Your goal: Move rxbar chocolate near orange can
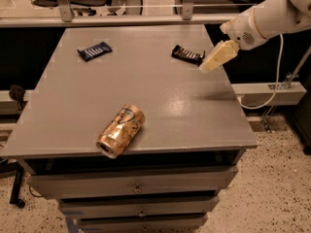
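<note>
The rxbar chocolate [187,55], a small flat bar in a black wrapper with pale lettering, lies at the back right of the grey table [160,101]. The orange can [121,130], shiny orange-gold with a dark logo patch, lies on its side near the table's front edge, left of centre. My gripper [209,65], pale cream coloured, hangs from the white arm just right of the rxbar, above the table's right edge, close to the bar but apart from it.
A dark blue wrapped bar [94,51] lies at the back left of the table. Drawers [136,183] sit under the tabletop. A metal rail [146,18] and chair bases stand behind the table. A white cable [278,67] hangs at the right.
</note>
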Controlling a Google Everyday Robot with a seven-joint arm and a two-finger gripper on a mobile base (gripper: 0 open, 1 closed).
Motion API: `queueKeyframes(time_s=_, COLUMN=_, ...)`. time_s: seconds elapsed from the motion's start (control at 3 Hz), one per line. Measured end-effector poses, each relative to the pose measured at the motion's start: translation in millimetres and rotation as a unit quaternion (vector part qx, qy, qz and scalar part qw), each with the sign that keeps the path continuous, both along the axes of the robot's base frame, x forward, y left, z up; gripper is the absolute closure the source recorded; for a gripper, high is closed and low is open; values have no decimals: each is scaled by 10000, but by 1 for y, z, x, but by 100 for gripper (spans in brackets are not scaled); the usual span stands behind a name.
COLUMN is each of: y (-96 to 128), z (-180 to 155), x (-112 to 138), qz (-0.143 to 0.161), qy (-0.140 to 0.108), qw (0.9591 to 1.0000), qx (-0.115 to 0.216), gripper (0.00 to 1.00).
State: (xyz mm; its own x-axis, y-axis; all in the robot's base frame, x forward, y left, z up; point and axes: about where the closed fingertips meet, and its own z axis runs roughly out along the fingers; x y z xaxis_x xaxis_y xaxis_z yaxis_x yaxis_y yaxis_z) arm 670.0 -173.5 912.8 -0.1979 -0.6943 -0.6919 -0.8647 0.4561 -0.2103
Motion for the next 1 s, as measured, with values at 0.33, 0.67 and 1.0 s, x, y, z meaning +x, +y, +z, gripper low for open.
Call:
queueKeyframes(time_s=0.33, y=-1, z=-17, x=44, qz=-256, qy=0, qw=9986, qx=463, gripper=0)
queueKeyframes(time_s=0.67, y=-3, z=-31, x=73, qz=-434, qy=10, qw=9969, qx=656, gripper=0)
queueKeyframes(time_s=1.0, y=-4, z=-48, x=88, qz=-547, qy=76, qw=9952, qx=811, gripper=0)
